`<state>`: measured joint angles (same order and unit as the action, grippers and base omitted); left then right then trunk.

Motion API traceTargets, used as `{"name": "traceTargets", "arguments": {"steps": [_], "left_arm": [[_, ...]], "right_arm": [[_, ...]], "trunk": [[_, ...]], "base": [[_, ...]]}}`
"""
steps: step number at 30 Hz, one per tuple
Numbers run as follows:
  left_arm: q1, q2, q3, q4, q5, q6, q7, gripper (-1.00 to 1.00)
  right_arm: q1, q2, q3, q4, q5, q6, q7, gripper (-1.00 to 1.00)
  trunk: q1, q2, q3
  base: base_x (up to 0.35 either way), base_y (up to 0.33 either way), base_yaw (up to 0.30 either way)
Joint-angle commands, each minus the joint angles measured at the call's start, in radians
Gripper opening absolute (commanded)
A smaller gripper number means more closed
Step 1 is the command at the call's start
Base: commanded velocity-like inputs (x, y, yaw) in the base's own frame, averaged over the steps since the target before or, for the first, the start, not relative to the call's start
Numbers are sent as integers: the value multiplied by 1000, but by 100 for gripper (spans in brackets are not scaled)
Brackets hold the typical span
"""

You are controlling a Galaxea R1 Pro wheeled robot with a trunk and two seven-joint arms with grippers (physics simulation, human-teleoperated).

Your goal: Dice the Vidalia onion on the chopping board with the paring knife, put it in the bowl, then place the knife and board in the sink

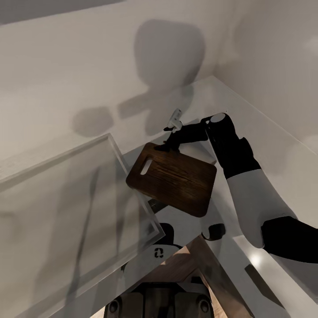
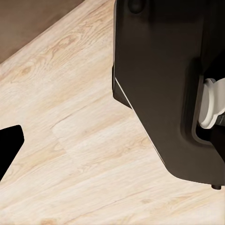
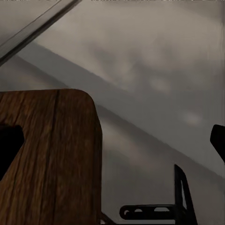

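While it lies on the counter, the chopping board (image 1: pixel 173 178) is not held by the right gripper (image 1: pixel 170 143).

right arm (image 1: pixel 247 176): white forearm shell, black glossy wrist and elbow segments, rounded grey joint cap at its far end | right gripper (image 1: pixel 170 143): black, slim | base (image 1: pixel 159 300): dark grey, dark recycle-like emblem at 12 o'clock | left wrist view: black angular housing (image 2: pixel 159 84), white round fitting at 3 o'clock
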<state>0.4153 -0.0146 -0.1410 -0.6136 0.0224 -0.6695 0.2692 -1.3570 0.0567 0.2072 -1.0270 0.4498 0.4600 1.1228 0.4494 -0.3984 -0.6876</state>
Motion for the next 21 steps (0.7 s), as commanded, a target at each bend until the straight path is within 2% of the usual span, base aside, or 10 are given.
{"name": "traceTargets", "arguments": {"steps": [1, 9, 21], "left_arm": [[0, 1, -5, -1, 2, -1, 7, 100], [0, 1, -5, -1, 2, -1, 7, 100], [0, 1, -5, -1, 2, -2, 7, 100]], "right_arm": [[-1, 1, -1, -1, 5, 9, 3, 100], [-1, 13, 2, 4, 0, 9, -1, 100], [2, 11, 3, 10, -3, 11, 12, 100]], "trunk": [[1, -2, -1], [1, -2, -1], [1, -2, -1]], "base": [[0, 0, 0], [0, 0, 0], [0, 0, 0]]}}
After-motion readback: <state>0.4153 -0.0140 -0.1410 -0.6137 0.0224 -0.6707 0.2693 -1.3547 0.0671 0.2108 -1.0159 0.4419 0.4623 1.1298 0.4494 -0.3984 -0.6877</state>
